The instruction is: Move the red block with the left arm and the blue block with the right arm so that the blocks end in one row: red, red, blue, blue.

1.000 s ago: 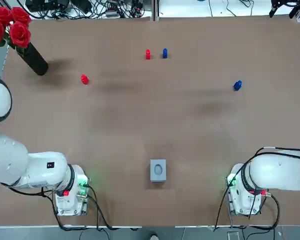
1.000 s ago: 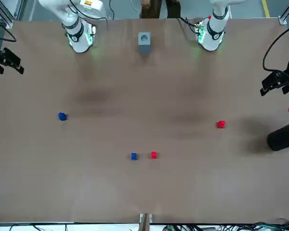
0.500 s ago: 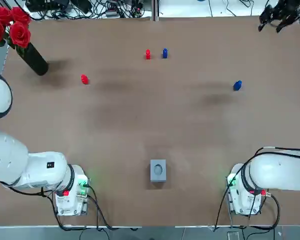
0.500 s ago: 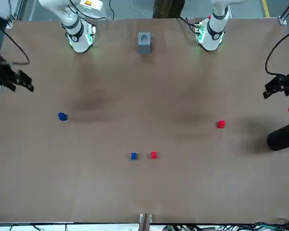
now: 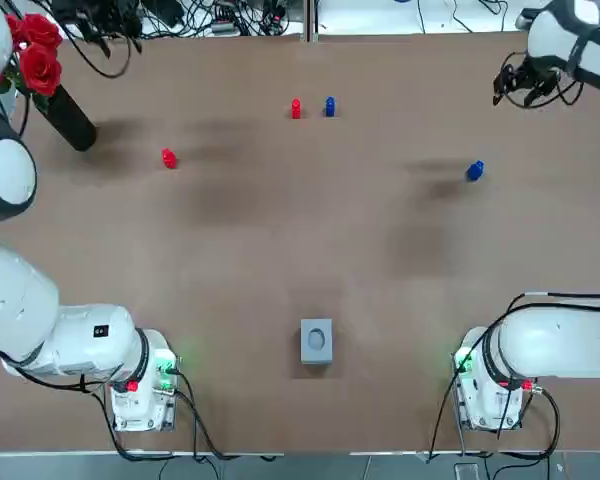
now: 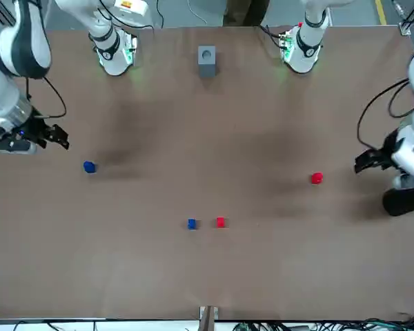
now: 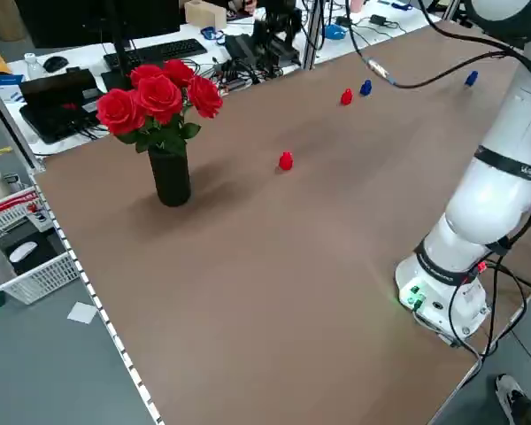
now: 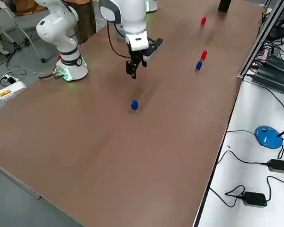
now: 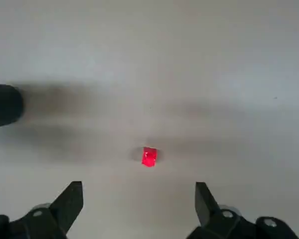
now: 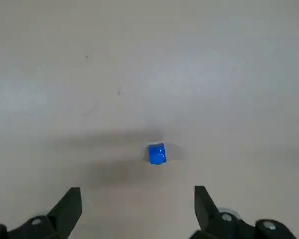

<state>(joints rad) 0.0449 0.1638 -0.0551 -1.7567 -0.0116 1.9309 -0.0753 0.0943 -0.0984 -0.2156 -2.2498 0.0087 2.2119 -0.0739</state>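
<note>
Left gripper (image 9: pixel 138 189) hangs high over the brown tabletop (image 9: pixel 229 59), jaws spread wide and empty, with the small loose red block (image 9: pixel 149 156) ahead of the gap and nearly on its centre line, which looks like a line-up for a straight drop. Right gripper (image 10: pixel 137 191) mirrors it: jaws wide, holding nothing, the small loose blue block (image 10: pixel 157 154) just ahead of the opening. The middle red block (image 5: pixel 296 108) and middle blue block (image 5: pixel 329 105), well away from both sets of jaws, look like the row's core.
</note>
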